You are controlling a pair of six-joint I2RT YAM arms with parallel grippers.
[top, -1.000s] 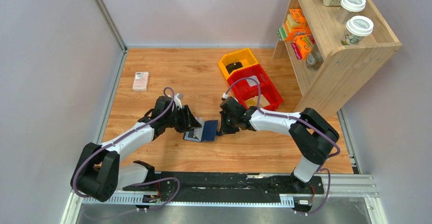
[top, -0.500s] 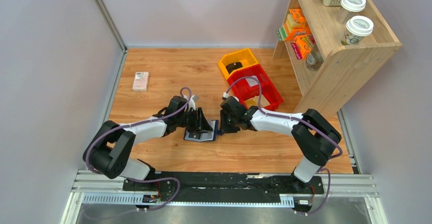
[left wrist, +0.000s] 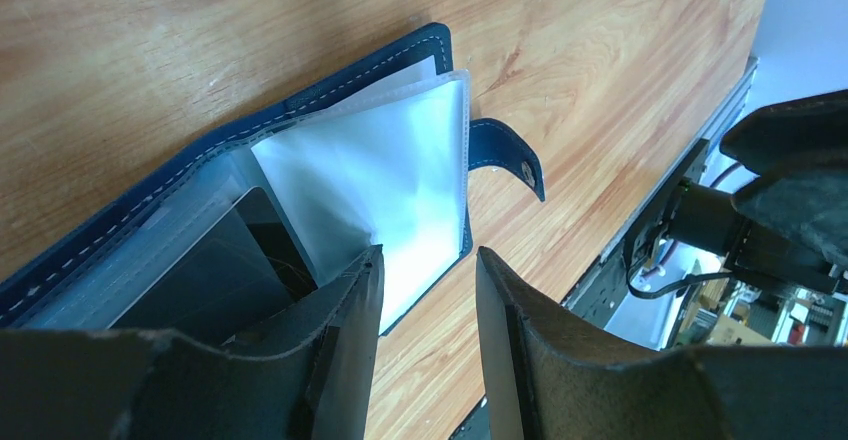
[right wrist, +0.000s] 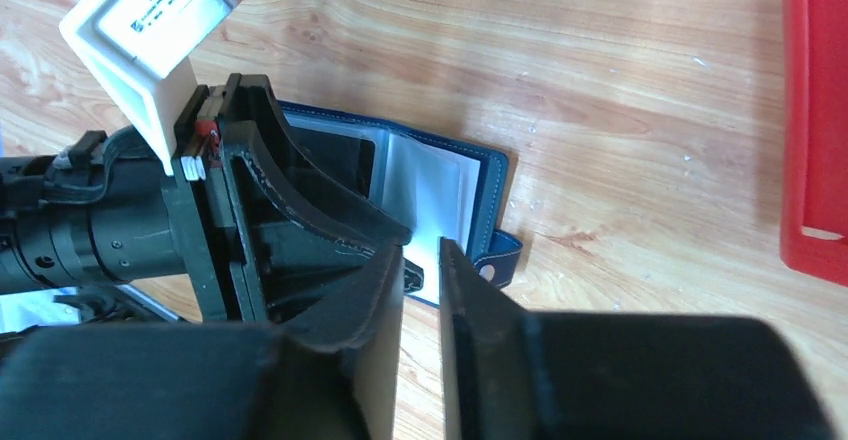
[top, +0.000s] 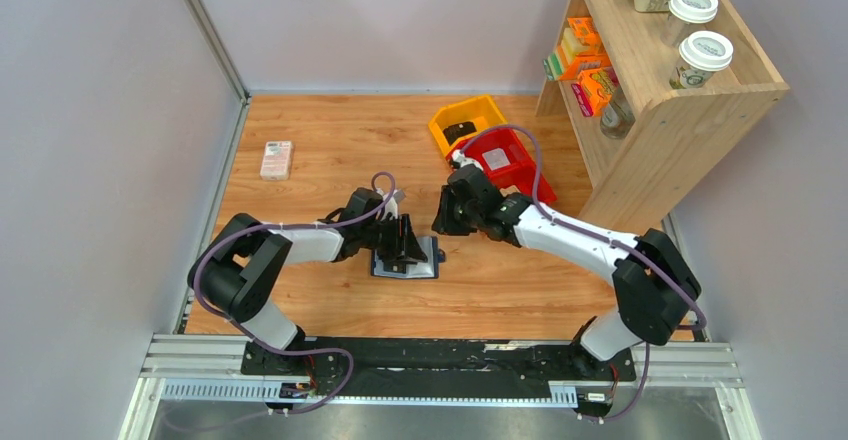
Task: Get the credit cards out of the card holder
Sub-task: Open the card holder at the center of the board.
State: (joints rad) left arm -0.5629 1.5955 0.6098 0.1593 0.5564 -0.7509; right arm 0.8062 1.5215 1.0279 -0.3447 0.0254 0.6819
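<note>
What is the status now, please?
Left claw open over card holder. Right claw slightly open, empty, apart. It lies open, dark card inside. Nothing blocks.

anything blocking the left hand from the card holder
Nothing visible. The left hand is right at the open card holder, its fingers over the clear sleeves; the right hand sits off to one side.

Left arm [top: 310, 243], right arm [top: 575, 243]: white shells, black joints, purple cables [top: 505, 127]. Left gripper [left wrist: 428, 260] black wedges; white labelled block [right wrist: 155, 20], 11 o'clock.
</note>
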